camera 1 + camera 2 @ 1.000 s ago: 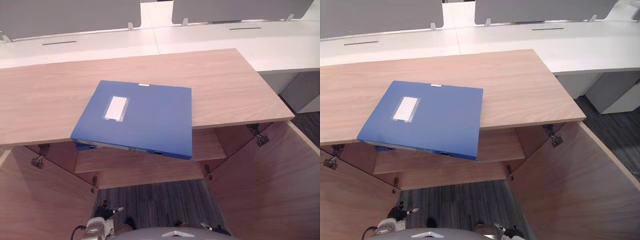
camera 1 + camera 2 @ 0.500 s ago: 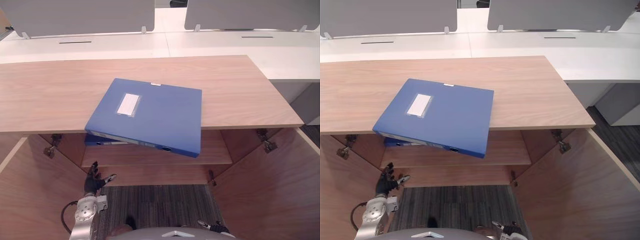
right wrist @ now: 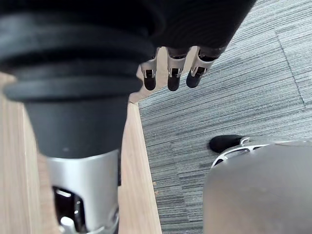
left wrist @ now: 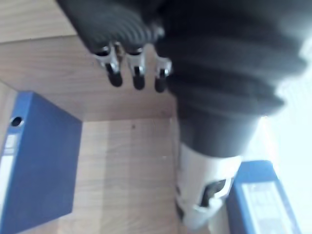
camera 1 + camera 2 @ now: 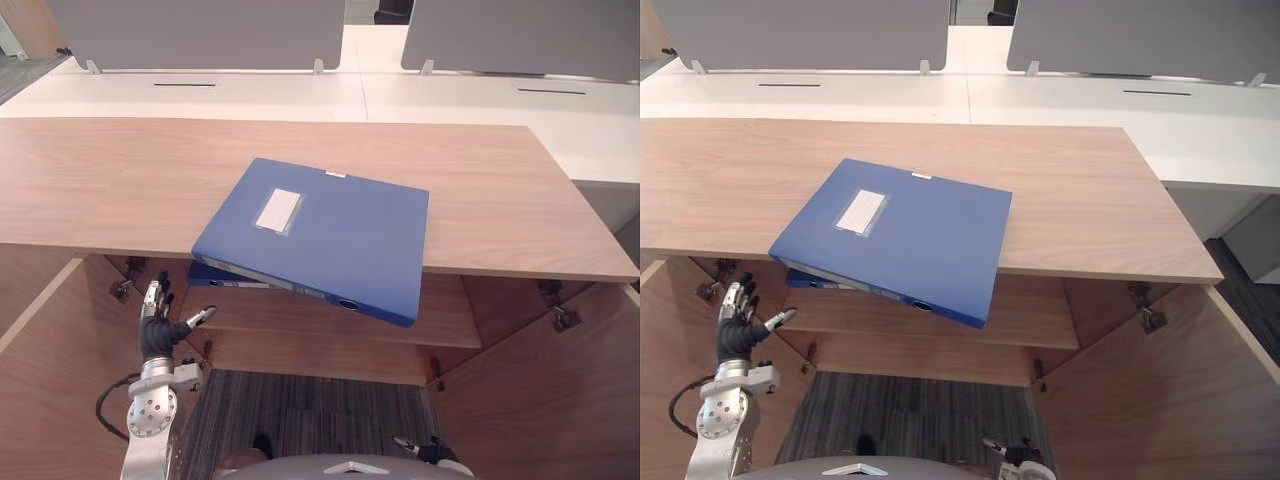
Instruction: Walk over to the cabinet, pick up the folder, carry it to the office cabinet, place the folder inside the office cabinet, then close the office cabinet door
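A blue folder (image 5: 320, 235) with a white label lies flat on the wooden cabinet top (image 5: 500, 200), its near corner hanging over the front edge. A second blue folder (image 5: 225, 278) lies on the shelf (image 5: 440, 320) below it. Both cabinet doors stand open. My left hand (image 5: 158, 325) is raised in front of the shelf, below the top folder's left corner and apart from it, fingers (image 4: 134, 73) straight and empty. My right hand (image 3: 170, 73) hangs low beside the right door (image 5: 560, 400), fingers relaxed, holding nothing.
The left door (image 5: 50, 380) stands close beside my left hand. White desks (image 5: 300, 95) with grey partition screens (image 5: 200, 30) run behind the cabinet. Grey carpet (image 5: 310, 410) lies between the open doors.
My left hand has risen from the bottom edge up to shelf height. The whole picture has shifted, so the camera moved; the folder stays where it lay on the cabinet top.
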Robot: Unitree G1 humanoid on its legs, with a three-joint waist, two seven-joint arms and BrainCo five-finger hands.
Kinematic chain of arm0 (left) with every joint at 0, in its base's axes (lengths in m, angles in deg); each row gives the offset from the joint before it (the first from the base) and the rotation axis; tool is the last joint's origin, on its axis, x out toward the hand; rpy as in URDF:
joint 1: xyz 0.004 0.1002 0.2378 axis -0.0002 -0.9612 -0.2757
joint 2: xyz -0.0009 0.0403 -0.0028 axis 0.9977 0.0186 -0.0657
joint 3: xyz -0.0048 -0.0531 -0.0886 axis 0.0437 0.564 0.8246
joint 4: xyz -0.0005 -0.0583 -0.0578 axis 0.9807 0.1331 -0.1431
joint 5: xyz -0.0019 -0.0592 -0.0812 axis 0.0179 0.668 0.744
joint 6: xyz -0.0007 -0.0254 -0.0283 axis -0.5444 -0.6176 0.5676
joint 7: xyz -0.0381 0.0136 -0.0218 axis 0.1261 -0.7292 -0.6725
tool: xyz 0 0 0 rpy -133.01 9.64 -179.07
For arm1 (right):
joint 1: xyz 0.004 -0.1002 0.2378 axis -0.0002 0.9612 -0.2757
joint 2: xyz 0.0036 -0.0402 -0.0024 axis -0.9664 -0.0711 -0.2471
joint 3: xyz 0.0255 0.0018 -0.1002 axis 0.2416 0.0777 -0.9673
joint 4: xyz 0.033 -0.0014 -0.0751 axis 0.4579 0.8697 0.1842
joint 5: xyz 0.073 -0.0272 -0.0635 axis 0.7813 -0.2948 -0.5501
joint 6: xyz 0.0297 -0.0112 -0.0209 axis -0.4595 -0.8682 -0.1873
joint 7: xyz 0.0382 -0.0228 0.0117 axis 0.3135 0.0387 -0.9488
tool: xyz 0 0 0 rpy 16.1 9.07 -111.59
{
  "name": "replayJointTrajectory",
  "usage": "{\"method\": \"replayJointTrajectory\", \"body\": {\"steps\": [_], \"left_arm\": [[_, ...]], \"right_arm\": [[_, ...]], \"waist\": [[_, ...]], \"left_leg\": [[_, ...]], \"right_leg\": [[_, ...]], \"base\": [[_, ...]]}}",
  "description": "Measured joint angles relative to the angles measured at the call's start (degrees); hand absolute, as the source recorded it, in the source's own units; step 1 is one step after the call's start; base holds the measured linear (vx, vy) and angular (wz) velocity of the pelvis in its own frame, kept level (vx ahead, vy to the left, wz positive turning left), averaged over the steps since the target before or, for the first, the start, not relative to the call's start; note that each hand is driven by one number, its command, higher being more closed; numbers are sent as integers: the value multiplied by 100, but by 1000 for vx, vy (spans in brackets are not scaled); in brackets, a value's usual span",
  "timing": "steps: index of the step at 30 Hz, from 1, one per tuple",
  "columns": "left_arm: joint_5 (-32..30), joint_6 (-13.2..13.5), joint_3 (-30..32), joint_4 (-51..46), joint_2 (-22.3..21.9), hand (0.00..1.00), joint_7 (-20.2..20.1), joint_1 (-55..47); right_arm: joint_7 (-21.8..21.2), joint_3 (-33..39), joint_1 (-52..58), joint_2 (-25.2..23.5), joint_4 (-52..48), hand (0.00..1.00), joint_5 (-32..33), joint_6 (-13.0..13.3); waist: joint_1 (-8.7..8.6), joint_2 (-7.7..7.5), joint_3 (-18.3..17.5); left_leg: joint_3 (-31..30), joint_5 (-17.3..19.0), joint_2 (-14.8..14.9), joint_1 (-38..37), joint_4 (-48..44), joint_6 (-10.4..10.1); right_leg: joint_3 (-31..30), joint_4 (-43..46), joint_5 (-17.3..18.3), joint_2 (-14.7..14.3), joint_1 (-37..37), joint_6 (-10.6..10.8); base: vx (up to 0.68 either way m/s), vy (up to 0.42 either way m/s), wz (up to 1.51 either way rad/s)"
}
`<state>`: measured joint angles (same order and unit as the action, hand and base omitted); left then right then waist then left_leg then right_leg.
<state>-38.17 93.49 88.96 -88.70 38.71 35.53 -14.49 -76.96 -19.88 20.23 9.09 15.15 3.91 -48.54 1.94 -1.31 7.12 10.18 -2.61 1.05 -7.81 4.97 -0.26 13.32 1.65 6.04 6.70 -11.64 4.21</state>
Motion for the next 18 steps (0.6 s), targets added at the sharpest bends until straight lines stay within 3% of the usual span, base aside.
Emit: {"method": "replayJointTrajectory", "body": {"steps": [10, 18], "left_arm": [[123, 151, 54, -766, -48, 0, -10, -91], [70, 264, 108, -1778, -90, 0, 103, -76]], "right_arm": [[-1, -151, -3, 1, 1, 0, -4, 48], [-16, -180, 56, 15, 77, 0, -6, 60]], "waist": [[88, -66, -33], [-11, -67, -68]], "left_leg": [[-97, -20, -5, -32, 1, 19], [-84, -45, 3, -36, -1, 10]], "right_leg": [[63, 27, 41, 0, -62, -59], [-30, 90, 4, 1, -35, 3]], "base": [[-24, -11, 4], [-13, 0, -1]]}}
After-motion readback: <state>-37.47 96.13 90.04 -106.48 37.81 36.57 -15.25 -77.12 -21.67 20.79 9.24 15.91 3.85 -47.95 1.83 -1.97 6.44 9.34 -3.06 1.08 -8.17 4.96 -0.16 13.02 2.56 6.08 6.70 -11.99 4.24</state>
